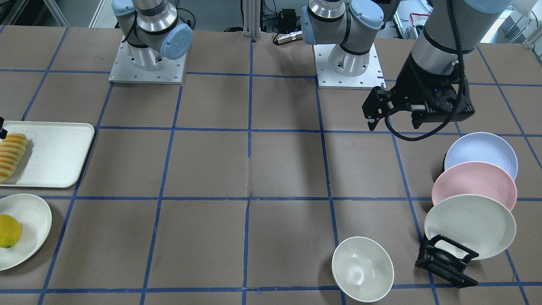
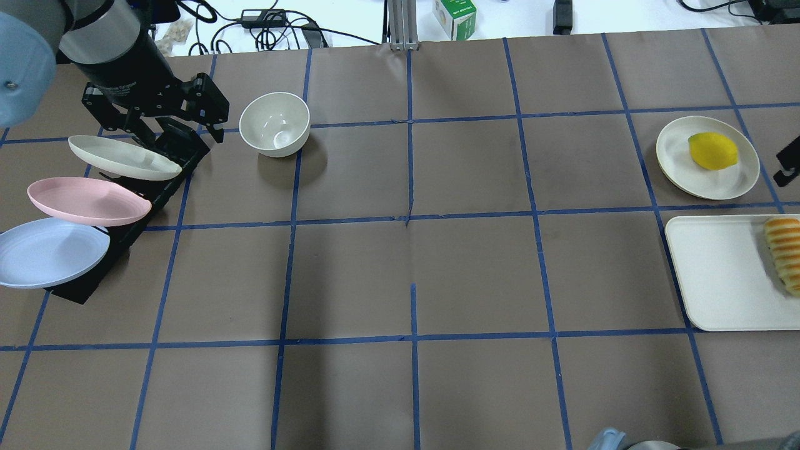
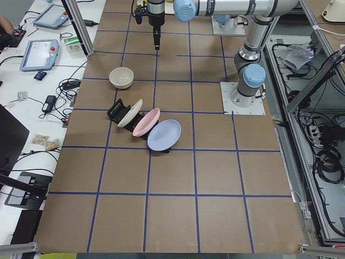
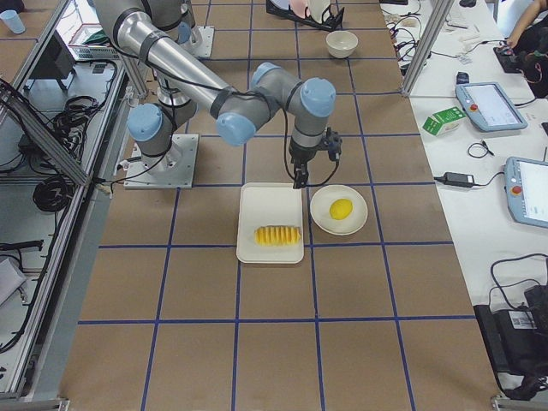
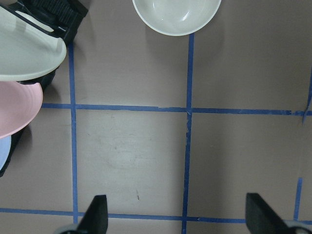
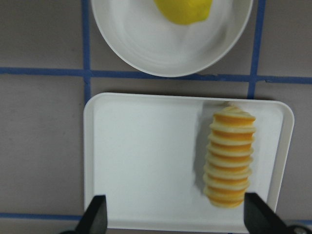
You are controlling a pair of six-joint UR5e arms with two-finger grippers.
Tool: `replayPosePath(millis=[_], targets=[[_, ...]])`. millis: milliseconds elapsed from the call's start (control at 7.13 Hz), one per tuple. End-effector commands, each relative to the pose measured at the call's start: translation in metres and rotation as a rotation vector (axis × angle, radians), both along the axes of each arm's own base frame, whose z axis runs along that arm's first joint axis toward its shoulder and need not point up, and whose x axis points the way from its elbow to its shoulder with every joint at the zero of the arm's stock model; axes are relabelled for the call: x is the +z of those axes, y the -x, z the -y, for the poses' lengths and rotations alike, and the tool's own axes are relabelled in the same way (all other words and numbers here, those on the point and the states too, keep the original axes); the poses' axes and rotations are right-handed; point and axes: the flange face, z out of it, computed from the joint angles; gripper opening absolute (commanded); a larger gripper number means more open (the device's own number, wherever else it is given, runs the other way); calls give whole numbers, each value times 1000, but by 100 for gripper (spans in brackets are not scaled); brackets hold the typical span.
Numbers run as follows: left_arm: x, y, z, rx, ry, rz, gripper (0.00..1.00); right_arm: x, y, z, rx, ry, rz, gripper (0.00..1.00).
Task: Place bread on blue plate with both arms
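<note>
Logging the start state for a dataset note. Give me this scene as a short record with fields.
bread: lying on white tray, ungrasped
blue plate: tilted in black rack, next to pink plate
left gripper: open, empty, over the table near the rack
right gripper: open, empty, hovering by the tray
progress: bread not yet on plate

Left end effector (image 1: 394, 122) hangs above the worktop (image 1: 271, 169) with its jaws spread and nothing between them, close to the plate rack (image 1: 442, 267). The rack carries three tilted plates in a row. The blue plate (image 1: 482, 152) is nearest the robot, the pink plate (image 1: 474, 183) is in the middle, and the cream plate (image 1: 470, 226) is farthest. A white bowl (image 1: 363, 269) stands near the rack. At the view's left edge, the bread (image 1: 12, 156) lies on a white tray (image 1: 59, 156). A yellow fruit (image 1: 8, 231) sits on a separate white plate (image 1: 31, 220).
</note>
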Motion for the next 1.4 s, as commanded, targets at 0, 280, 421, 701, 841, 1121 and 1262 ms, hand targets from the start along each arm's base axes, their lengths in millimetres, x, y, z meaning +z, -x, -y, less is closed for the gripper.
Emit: replayPosePath(millis=[0, 280, 421, 701, 841, 1121, 1262], targets=[[-15, -103, 17, 197, -20, -6, 100, -67, 56, -33, 42, 48, -36, 100], [-17, -236, 0, 338, 6, -7, 100, -104, 66, -33, 31, 7, 15, 100], [-20, -293, -15, 349, 24, 2, 100, -127, 74, -26, 32, 4, 15, 100], [-35, -393, -56, 335, 41, -54, 100, -157, 83, -21, 27, 3, 1, 100], [-54, -422, -62, 325, 69, -117, 100, -157, 82, -22, 18, -4, -1, 100], [-103, -453, -55, 349, 43, -147, 100, -160, 81, -24, -41, -19, 7, 100], [-132, -457, -52, 352, 23, -167, 100, -165, 78, -26, -50, -24, 14, 100]])
